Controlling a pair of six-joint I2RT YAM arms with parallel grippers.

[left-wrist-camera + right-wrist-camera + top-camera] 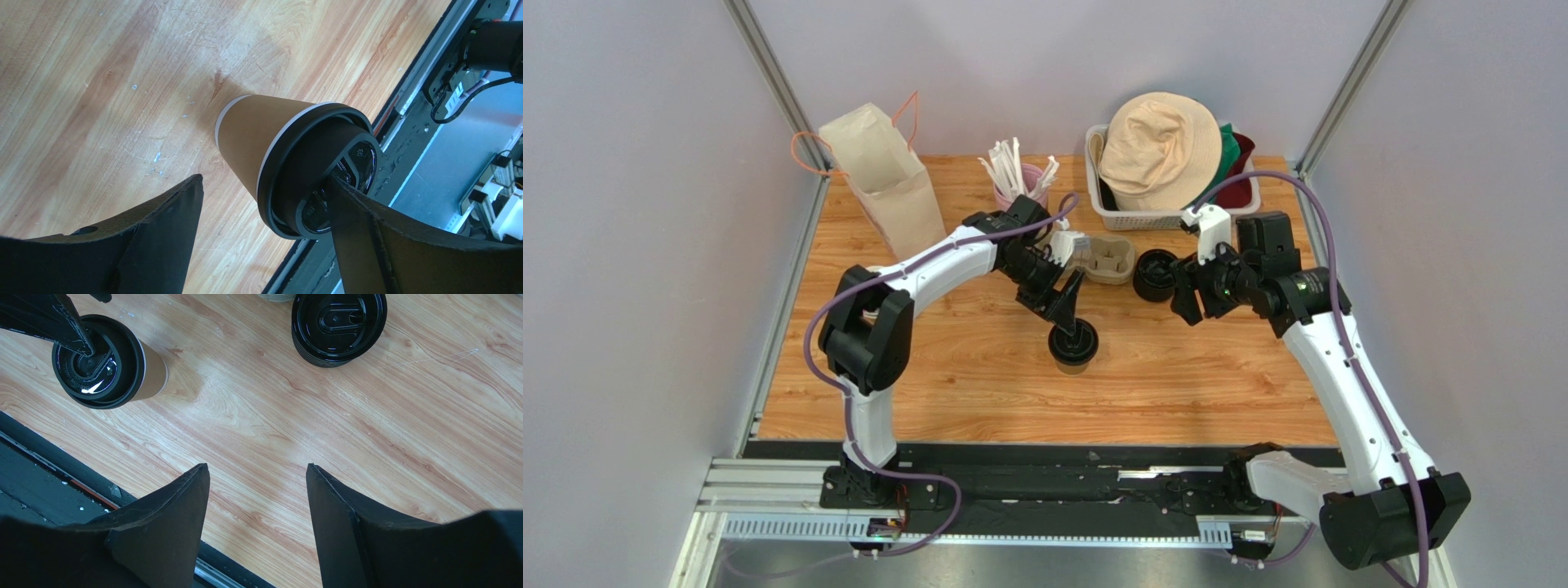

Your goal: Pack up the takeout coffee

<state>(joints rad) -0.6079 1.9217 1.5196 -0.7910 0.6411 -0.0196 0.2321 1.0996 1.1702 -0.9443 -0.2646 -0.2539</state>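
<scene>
The takeout coffee [1074, 346] stands upright on the wooden table [1210, 380], near the middle and a little toward the front edge. It is a brown paper cup with a black lid [319, 177] pressed onto it.

My left claw [1063, 306] hangs right over it with its jaws wide apart. Seen from my left wrist, one finger [368, 239] rests its tip on top of the lid, and the other finger [166, 226] stands clear of the cup's side with bare wood between them. So this claw touches the lid but has hold of nothing.

My right claw [256, 468] hovers over bare wood to the right of the coffee, well apart from it. Its jaws are parted and there is nothing between them. From that wrist I see the coffee at the upper left, with my left claw's fingertip on its lid, and the stack of loose black lids [339, 324] at the top.

Behind the coffee lies a pulp cup carrier [1109, 257], with the lid stack just beside it on the right. Farther back are a brown paper bag [885, 178] with orange handles, a pink cup of white sticks [1020, 172], and a white basket [1112, 218] holding a beige hat [1161, 153].
</scene>
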